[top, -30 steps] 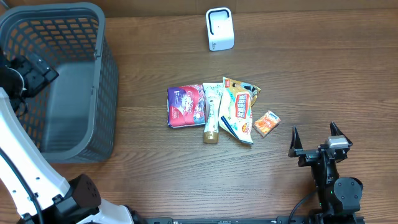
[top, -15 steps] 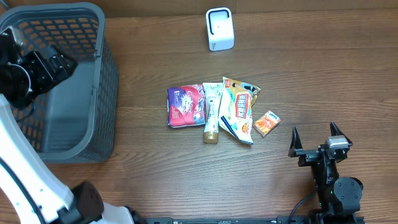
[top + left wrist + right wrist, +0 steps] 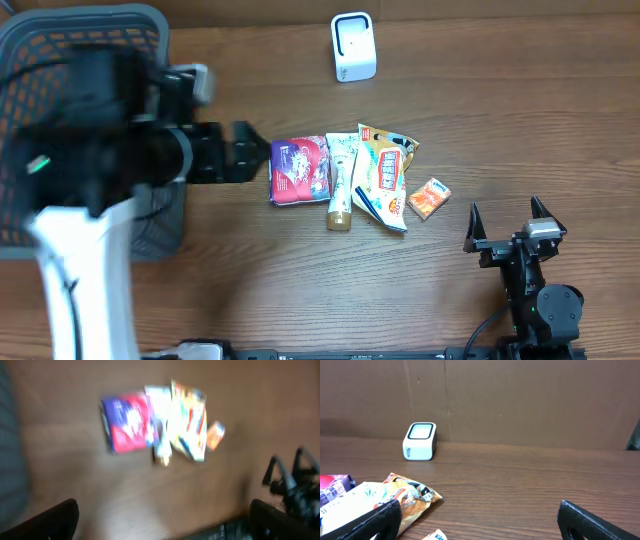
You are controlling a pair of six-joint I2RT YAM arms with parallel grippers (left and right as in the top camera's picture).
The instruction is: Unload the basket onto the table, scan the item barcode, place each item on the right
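Observation:
Several items lie together mid-table: a purple packet [image 3: 300,170], a white tube [image 3: 342,182], an orange snack bag [image 3: 385,172] and a small orange packet [image 3: 429,198]. The white barcode scanner [image 3: 353,47] stands at the back. My left gripper [image 3: 255,152] hovers open just left of the purple packet, blurred by motion. Its wrist view is smeared but shows the purple packet [image 3: 127,422] and the snack bag [image 3: 190,425] below, with nothing between the fingers [image 3: 50,520]. My right gripper [image 3: 510,225] rests open at the front right, empty, facing the scanner [image 3: 420,441] and the snack bag [image 3: 405,495].
A grey mesh basket [image 3: 60,18] fills the left side, largely covered by my left arm. A brown cardboard wall [image 3: 520,400] rises behind the scanner. Bare wooden tabletop [image 3: 520,110] spreads to the right of the items.
My left arm has swung from over the basket to the right and now hangs beside the purple packet. The right arm and the items have not moved.

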